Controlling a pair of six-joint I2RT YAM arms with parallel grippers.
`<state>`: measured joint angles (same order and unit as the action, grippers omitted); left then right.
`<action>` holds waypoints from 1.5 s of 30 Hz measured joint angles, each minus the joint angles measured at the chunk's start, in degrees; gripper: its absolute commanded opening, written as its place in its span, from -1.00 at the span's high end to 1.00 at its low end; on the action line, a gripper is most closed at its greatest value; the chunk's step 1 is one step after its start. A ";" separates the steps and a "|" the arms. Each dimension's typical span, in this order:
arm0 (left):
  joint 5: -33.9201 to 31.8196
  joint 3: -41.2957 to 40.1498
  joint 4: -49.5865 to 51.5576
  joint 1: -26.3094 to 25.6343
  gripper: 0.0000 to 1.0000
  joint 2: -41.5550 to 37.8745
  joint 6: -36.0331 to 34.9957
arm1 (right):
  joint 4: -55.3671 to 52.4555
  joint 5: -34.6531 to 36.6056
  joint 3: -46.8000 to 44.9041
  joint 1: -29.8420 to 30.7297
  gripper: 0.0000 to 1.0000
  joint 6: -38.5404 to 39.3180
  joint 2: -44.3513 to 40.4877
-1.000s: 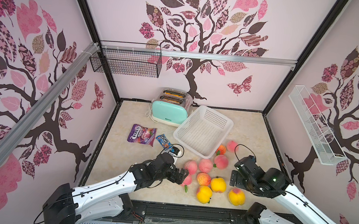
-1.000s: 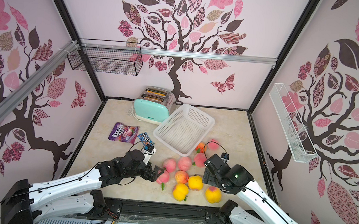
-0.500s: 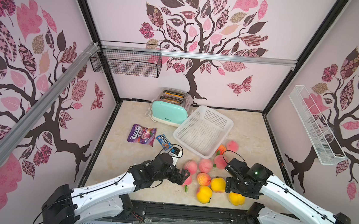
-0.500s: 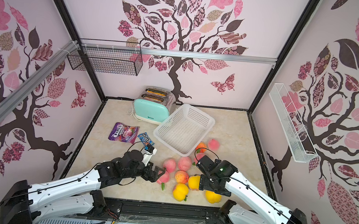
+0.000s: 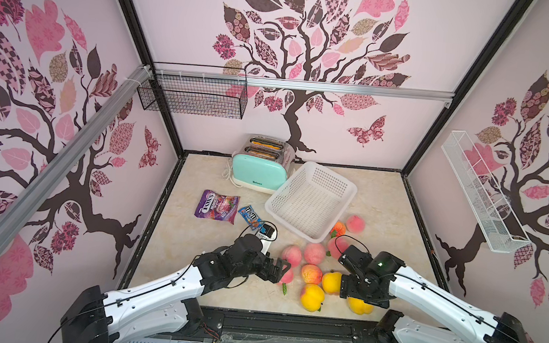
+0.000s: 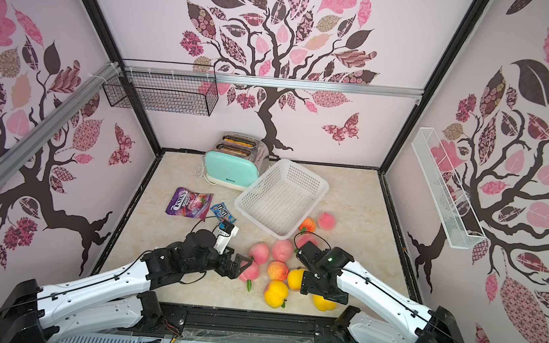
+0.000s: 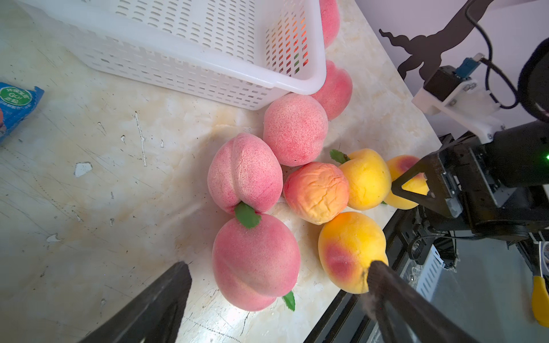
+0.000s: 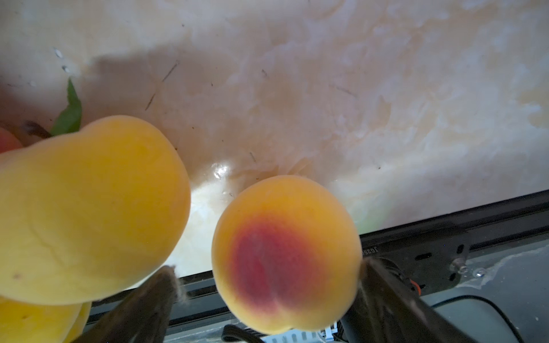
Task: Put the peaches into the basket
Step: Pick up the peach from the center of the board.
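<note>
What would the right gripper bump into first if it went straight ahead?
Most likely the yellow peach with the red blush. It sits dead ahead of the right gripper, between its open jaws; depth is unclear.

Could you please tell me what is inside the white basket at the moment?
Nothing: in both top views the basket's holed bottom lies bare, and the peaches sit outside on the table. Only a sliver behind its near wall is covered.

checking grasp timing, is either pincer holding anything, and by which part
Nothing is held. The left pincer stands open above and short of a pink peach; the right pincer stands open around a yellow peach.
</note>
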<state>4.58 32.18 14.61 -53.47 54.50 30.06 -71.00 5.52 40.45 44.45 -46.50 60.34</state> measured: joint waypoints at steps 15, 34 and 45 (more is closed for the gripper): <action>-0.17 -0.35 0.07 -0.04 -0.95 -2.40 0.24 | 3.23 -2.25 -2.27 0.63 -0.98 -2.29 2.01; -1.49 -0.48 0.87 -0.04 -0.95 -4.09 0.59 | 4.92 -2.32 -4.39 1.09 -0.64 -5.14 -0.26; -1.49 0.13 1.31 -0.04 -0.95 -2.69 1.51 | 2.25 -0.24 -3.28 1.11 -0.61 -5.62 -6.27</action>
<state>3.09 32.32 15.92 -53.52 51.81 31.57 -68.75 5.28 37.17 45.56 -52.12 54.06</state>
